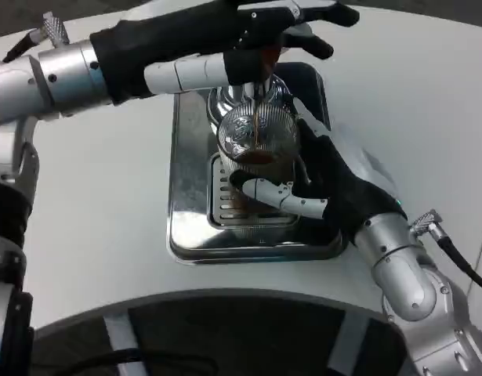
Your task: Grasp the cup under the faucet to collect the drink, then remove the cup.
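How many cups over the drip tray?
1. A ribbed glass cup is over the drip tray under the faucet, held by the right hand, drink streaming in. No others visible.

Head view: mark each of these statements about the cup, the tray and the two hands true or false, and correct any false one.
1. The right hand holds the glass cup. True.
2. The cup is empty. False: brown drink lies in its bottom and a thin stream runs into it.
3. The cup is over the metal drip tray. True.
4. The left hand rests flat on the table. False: it is up at the faucet above the cup.
5. The cup is lying on its side. False: it is upright.
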Robot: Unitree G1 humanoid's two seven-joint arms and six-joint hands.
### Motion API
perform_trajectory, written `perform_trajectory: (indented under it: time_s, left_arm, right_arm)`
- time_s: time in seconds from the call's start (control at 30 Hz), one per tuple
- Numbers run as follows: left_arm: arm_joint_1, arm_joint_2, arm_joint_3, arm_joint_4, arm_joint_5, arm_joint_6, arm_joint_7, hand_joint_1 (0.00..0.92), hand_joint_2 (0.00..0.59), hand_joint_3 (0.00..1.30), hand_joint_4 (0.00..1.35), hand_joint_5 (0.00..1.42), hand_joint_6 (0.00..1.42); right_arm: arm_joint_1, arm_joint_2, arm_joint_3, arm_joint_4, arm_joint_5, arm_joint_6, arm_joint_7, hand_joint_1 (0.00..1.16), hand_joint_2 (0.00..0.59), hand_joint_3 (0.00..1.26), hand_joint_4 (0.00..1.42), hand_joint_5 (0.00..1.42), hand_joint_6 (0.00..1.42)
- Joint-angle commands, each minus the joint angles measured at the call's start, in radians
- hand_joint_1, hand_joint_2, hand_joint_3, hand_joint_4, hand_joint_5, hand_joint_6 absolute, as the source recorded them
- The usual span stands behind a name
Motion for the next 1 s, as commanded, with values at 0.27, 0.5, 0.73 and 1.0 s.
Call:
perform_trajectory:
  time_s: [0.27, 0.5, 0.73, 1.0]
  left_arm:
    - [0.044, 0.010, -0.012, 0.006, 0.024, 0.032, -0.021, 0.000, 0.079, 0.12, 0.03, 0.15, 0.01]
    - [0.046, 0.009, -0.011, 0.001, 0.023, 0.036, -0.021, 0.000, 0.079, 0.12, 0.03, 0.15, 0.01]
    - [0.047, 0.007, -0.011, -0.004, 0.022, 0.039, -0.020, 0.000, 0.079, 0.12, 0.03, 0.15, 0.01]
    - [0.049, 0.006, -0.004, -0.006, 0.014, 0.051, -0.017, 0.000, 0.079, 0.12, 0.04, 0.16, 0.02]
  right_arm:
    - [-0.006, 0.007, 0.006, -0.010, 0.011, -0.014, -0.006, 0.43, 0.179, 0.00, 0.00, 0.00, 0.00]
    - [-0.002, 0.011, 0.007, -0.029, 0.012, -0.014, -0.007, 0.44, 0.184, 0.00, 0.00, 0.00, 0.00]
    - [0.001, 0.011, 0.005, -0.050, 0.011, -0.008, -0.005, 0.44, 0.187, 0.00, 0.00, 0.00, 0.00]
    - [0.006, 0.016, 0.012, -0.065, 0.008, -0.001, -0.003, 0.44, 0.188, 0.00, 0.00, 0.00, 0.00]
